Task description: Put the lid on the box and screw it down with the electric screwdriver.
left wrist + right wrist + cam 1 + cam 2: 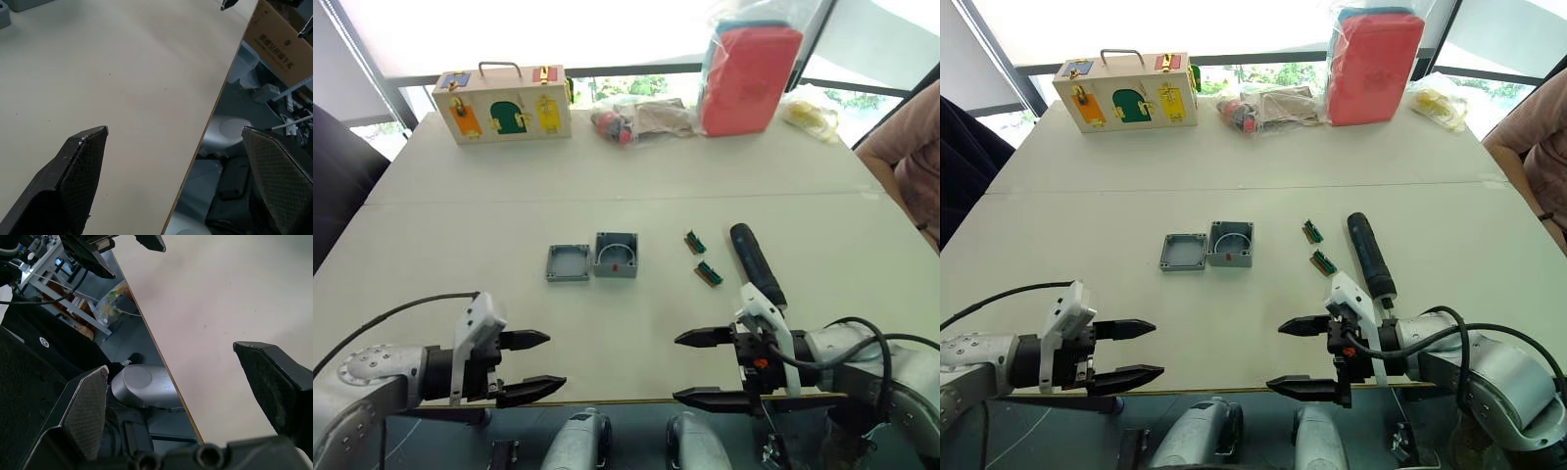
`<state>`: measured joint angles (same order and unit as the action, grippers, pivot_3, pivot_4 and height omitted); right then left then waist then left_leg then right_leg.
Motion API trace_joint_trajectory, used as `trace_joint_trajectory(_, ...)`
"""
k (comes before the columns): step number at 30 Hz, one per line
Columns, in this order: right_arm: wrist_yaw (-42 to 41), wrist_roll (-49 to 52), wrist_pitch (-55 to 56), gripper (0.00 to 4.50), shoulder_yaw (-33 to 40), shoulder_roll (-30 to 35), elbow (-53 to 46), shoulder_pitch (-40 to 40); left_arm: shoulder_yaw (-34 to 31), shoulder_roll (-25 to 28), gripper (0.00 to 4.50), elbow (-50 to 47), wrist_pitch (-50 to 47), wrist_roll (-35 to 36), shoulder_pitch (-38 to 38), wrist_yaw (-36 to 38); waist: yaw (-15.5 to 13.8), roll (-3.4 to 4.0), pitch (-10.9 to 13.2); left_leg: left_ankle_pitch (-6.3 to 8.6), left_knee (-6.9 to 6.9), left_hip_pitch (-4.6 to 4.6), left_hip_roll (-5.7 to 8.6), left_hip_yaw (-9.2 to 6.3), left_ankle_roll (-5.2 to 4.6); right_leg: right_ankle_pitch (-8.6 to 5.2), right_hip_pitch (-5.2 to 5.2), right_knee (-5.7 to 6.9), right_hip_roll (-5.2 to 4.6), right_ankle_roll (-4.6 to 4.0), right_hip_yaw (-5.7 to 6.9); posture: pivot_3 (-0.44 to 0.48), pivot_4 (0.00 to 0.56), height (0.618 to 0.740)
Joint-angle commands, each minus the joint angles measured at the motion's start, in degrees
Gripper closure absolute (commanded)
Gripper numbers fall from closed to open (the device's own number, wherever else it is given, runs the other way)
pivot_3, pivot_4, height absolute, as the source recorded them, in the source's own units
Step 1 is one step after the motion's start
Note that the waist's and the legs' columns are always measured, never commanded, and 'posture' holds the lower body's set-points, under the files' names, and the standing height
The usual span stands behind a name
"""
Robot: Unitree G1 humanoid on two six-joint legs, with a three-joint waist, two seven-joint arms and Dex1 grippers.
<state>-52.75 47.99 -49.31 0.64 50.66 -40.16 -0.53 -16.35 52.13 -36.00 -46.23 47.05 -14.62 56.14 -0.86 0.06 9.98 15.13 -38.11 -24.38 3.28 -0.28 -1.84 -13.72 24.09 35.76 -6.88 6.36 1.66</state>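
Note:
The grey lid point(568, 262) lies flat on the table point(607, 166) mid-way, directly left of the deeper grey box point(616, 255), which stands open with a red mark on its near side. They sit side by side, almost touching. The dark electric screwdriver point(757, 264) lies on the table to the right, its length running away from me. My left gripper point(536, 365) hovers open over the table's front edge at the left, nothing between its fingers. My right gripper point(698, 368) is open at the front edge too, just in front of the screwdriver's near end.
Two small green parts point(701, 257) lie between box and screwdriver. At the far edge stand a wooden box with coloured doors point(504, 102), plastic bags point(641, 119) and a red package point(747, 76). A person's arm point(911, 162) shows at the right.

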Motion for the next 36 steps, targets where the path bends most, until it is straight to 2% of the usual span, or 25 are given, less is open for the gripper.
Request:
trace_joint_trajectory(1,-0.5,-0.3,1.6,0.0,0.0,0.3,-1.5,-0.2,-1.1,0.2,0.03,-0.5,0.0,1.9,0.8,0.2,0.0,0.0,0.0,0.0,0.0,0.0,0.0,0.0,0.0,0.0,0.0,0.0,0.0,0.0,0.0,0.0,0.15,0.74)
trace_joint_trajectory(17,2.5,-2.4,3.0,0.0,-0.9,-1.4,-0.9,-1.6,-0.9,-0.3,0.03,1.9,-2.8,5.3,7.1,-3.1,0.0,0.0,0.0,0.0,0.0,0.0,0.0,-0.02,0.0,0.01,-0.02,-0.01,0.03,0.01,0.03,0.0,0.15,0.74)
trace_joint_trajectory(25,5.8,-5.5,4.2,0.0,-2.2,-3.6,-0.3,-2.7,1.7,0.2,0.03,3.8,0.2,-1.2,9.9,-4.9,0.0,-0.01,0.0,0.0,0.0,0.0,0.01,-0.01,0.0,0.01,-0.02,0.0,0.05,0.02,0.03,0.0,0.15,0.74)
trace_joint_trajectory(29,7.3,-4.7,3.3,0.0,-1.6,-4.6,-0.5,-2.7,2.7,3.5,0.03,5.8,-5.3,0.1,13.0,-5.0,0.0,-0.04,0.0,0.0,0.0,0.0,0.01,-0.03,0.0,0.02,-0.03,0.01,0.05,0.02,0.04,0.0,0.15,0.74)
trace_joint_trajectory(31,9.4,-3.9,1.3,0.0,-0.9,-5.2,-0.5,-3.6,4.2,6.9,0.03,7.9,-9.0,1.2,18.4,-3.5,0.0,-0.04,0.0,0.0,-0.01,0.01,0.01,-0.03,0.0,0.02,-0.01,0.04,0.08,0.03,0.04,0.0,0.15,0.74)
trace_joint_trajectory(33,14.5,1.5,-4.2,0.0,1.7,-6.8,-0.2,-7.5,10.6,10.2,0.03,11.2,-6.9,-3.2,29.6,1.1,-0.1,-0.1,0.0,-0.01,-0.03,0.01,0.02,-0.04,0.01,0.02,-0.01,0.1,0.14,0.03,0.09,0.0,0.15,0.74)
trace_joint_trajectory(35,18.0,4.9,-6.9,0.0,2.9,-8.8,-0.1,-10.8,15.7,11.1,0.03,14.1,-6.2,-6.0,38.2,4.1,-0.2,-0.16,0.0,-0.02,-0.1,0.0,0.04,-0.07,0.02,0.02,-0.03,0.17,0.19,0.03,0.19,0.0,0.15,0.74)
trace_joint_trajectory(36,19.4,5.0,-7.1,0.0,2.8,-9.7,-0.5,-12.3,19.5,9.8,0.03,16.3,-6.0,-8.1,44.4,5.3,-0.1,-0.16,0.0,-0.02,-0.11,0.01,0.07,-0.06,0.02,0.03,-0.04,0.17,0.19,0.05,0.18,0.0,0.15,0.74)
